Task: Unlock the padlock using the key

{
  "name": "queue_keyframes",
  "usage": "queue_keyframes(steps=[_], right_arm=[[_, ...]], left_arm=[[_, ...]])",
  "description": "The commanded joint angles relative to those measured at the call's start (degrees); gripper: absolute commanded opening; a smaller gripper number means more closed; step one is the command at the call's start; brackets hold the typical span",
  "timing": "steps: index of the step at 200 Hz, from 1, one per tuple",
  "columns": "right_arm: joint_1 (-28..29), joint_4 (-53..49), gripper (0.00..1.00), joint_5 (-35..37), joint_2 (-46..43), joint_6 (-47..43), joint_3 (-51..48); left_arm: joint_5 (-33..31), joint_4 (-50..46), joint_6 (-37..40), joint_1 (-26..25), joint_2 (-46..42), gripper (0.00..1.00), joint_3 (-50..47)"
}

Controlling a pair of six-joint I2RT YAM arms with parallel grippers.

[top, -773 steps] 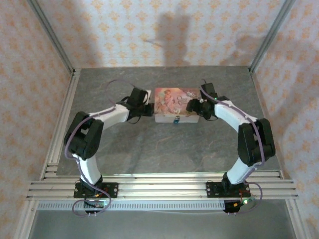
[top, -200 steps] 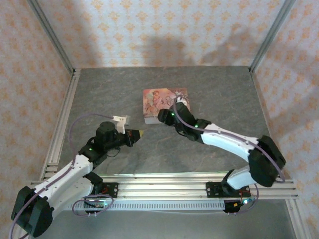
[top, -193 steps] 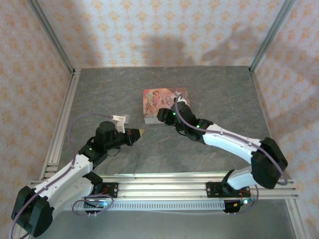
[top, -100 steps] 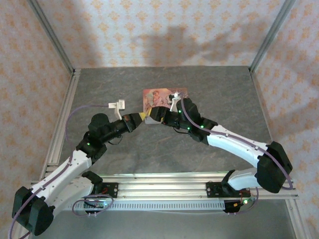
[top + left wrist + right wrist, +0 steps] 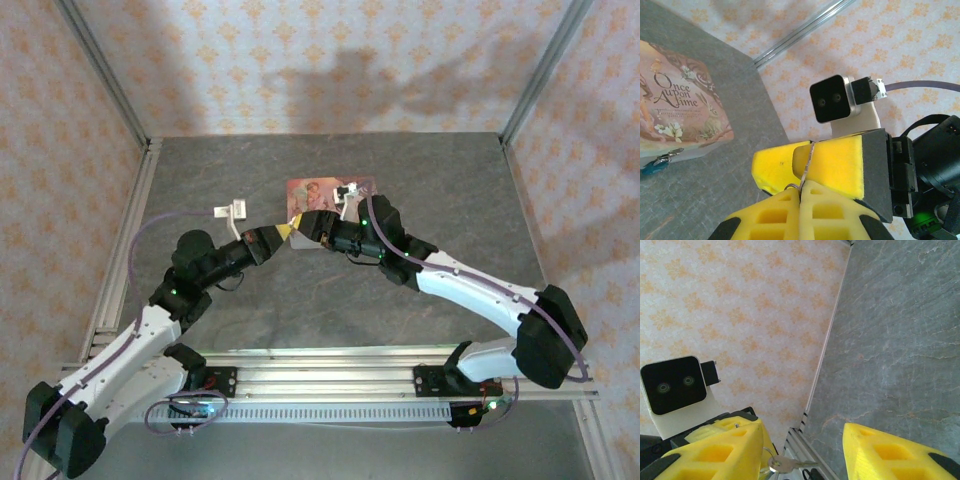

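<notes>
Left tool (image 5: 288,231) facing right tool (image 5: 304,226), pink box (image 5: 318,192) behind, table (image 5: 450,190) seemingly open

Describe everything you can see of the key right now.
The key is a small, thin, silvery metal piece with a round head that carries a little wire ring. The left gripper is shut on its head end and holds it up in the air. Its blade sticks out into the gap of the open right gripper, close beside one finger. Whether it touches that finger cannot be told.

Robot lab test cell: aluminium extrusion frame (image 5: 320,372) along near edge, patterned wallpaper panels (image 5: 250,60) boxing in grey stone-look tabletop (image 5: 330,310), left arm (image 5: 140,337) and right arm (image 5: 470,290) bolted to the frame
</notes>
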Motion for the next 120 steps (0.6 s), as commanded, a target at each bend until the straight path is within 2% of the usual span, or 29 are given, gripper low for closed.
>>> queue_keyframes(steps=[1, 16, 43, 64, 76, 96, 120], right_arm=[[0.6, -2.7, 0.46, 1.9, -4.0, -1.4, -0.1], [0.2, -5.0, 0.45, 3.9, -5.9, -2.0, -0.8], [-0.3, -3.2, 0.45, 4.2, -7.9, -1.0, -1.9], [-0.3, -1.5, 0.56, 0.7, -7.8, -0.9, -0.3], [-0.3, -0.4, 0.59, -1.9, -6.6, -0.6, 0.8], [-0.1, 1.7, 0.58, -4.9, -4.3, -0.1, 2.1], [0.0, 2.5, 0.50, -6.2, -2.6, -0.2, 3.3]], left_arm=[[-1.2, -0.5, 0.4, 0.1, -1.8, 0.00, -0.1], [-1.7, -1.4, 0.6, 0.1, -2.2, 0.00, 0.0], [-1.1, -1.7, 0.7, 0.1, -1.8, 0.00, 0.2], [0.5, -0.3, 0.1, 0.1, -1.1, 0.00, 0.5], [1.6, 0.0, 0.1, 0.1, -0.6, 0.00, 1.1], [3.2, 0.3, 0.2, 0.1, -0.4, 0.00, 1.9], [5.2, 0.0, 0.6, 0.1, 0.1, 0.00, 2.7]])
